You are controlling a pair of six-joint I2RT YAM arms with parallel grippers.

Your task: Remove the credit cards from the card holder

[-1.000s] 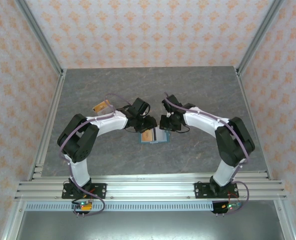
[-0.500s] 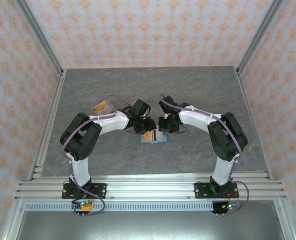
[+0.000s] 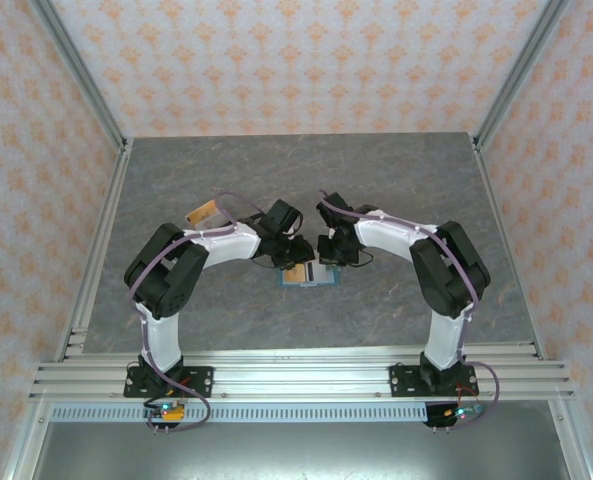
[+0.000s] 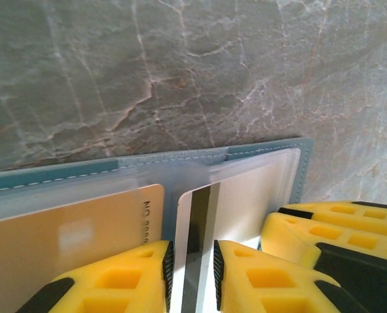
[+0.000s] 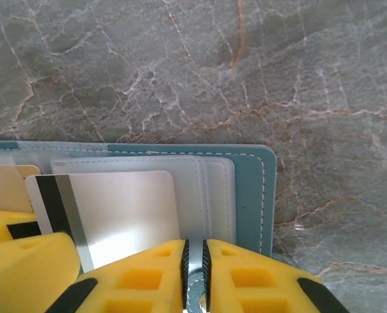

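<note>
Your right claw (image 5: 194, 251) clamps the soft teal wallet (image 5: 250, 189) (its edge). The left claw (image 4: 192, 254) straddles a pale striped plastic card (image 4: 189, 203); I cannot tell whether it grips.

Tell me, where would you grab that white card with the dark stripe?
Grip the white card by its striped end, which lies bare toward the middle of the card holder. Come from that side, pinching the thin edge, and pull sideways: the rest seems tucked under the clear pocket.
</note>
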